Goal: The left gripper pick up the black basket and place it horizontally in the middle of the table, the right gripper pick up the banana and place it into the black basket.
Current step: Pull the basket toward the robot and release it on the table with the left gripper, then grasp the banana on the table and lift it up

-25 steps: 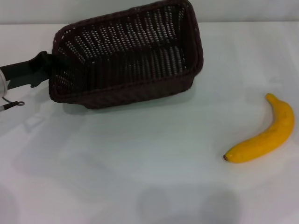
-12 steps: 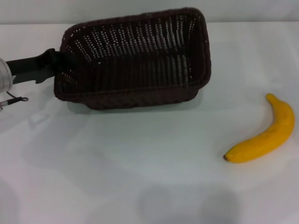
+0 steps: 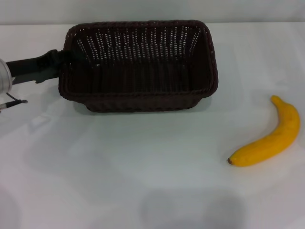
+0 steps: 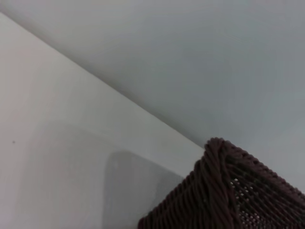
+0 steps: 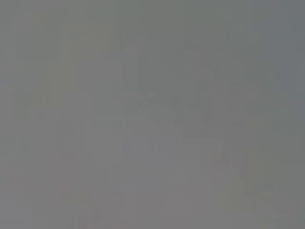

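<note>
The black basket [image 3: 138,95] lies level and lengthwise across the far middle of the white table [image 3: 119,162], its open side up and empty. My left gripper [image 3: 59,63] reaches in from the left and is shut on the basket's left short rim. A corner of the basket's braided rim shows in the left wrist view [image 4: 221,191]. The yellow banana [image 3: 269,139] lies on the table at the right, apart from the basket, dark tip toward the near side. My right gripper is out of view; the right wrist view shows only plain grey.
The left arm's silver-white body [image 3: 4,78] and a thin black wire [image 3: 12,101] sit at the left edge. Bare white table lies between the basket and the banana and along the near side.
The left gripper has swung the basket from a tilted, slanted pose to level and square with the table's edge. The banana has not moved.
</note>
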`<state>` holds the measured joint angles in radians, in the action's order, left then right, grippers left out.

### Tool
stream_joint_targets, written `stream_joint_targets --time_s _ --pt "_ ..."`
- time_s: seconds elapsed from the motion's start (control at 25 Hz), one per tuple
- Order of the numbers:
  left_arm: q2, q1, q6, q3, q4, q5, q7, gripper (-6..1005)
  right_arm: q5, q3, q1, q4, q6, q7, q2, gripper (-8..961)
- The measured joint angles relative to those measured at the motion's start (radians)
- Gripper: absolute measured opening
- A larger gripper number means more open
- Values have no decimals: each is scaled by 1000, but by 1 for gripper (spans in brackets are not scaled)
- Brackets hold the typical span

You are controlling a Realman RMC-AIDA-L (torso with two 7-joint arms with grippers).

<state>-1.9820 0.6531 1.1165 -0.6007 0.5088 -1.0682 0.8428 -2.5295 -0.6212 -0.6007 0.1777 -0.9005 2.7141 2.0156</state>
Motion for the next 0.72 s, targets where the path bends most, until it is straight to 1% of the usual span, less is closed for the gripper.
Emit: stream_joint_targets --time_s 0.12,0.24,0.32,0.48,0.52,0.6,0.64,0.68,0.72 --pt "-5 -27 40 4 12 -34 45 633 0 0 3 -2 0 -6 0 870" --pt "-10 -73 83 5 14 -141 117 723 0 0 16 1 -7 -9 0 869" --pt "-10 -118 98 5 16 -238 164 783 -1 0 25 2 -15 -11 0 869" --pt "-8 -213 110 6 17 -409 263 782 -1 0 41 2 -39 -33 1 869" --pt "-9 -227 115 6 17 -438 285 781 -2 0 46 2 -44 -49 1 869" --pt "-14 -272 131 8 13 -547 366 781 2 -8 61 3 -48 -163 -1 869" --pt "-23 -309 137 19 1 -648 432 781 8 -16 67 3 -45 -237 -5 869" --pt "-28 -323 137 26 -5 -695 460 780 22 -32 76 7 -40 -320 -9 869" --pt "-41 -347 137 46 -15 -762 511 780 43 -56 87 15 -34 -411 -15 869"
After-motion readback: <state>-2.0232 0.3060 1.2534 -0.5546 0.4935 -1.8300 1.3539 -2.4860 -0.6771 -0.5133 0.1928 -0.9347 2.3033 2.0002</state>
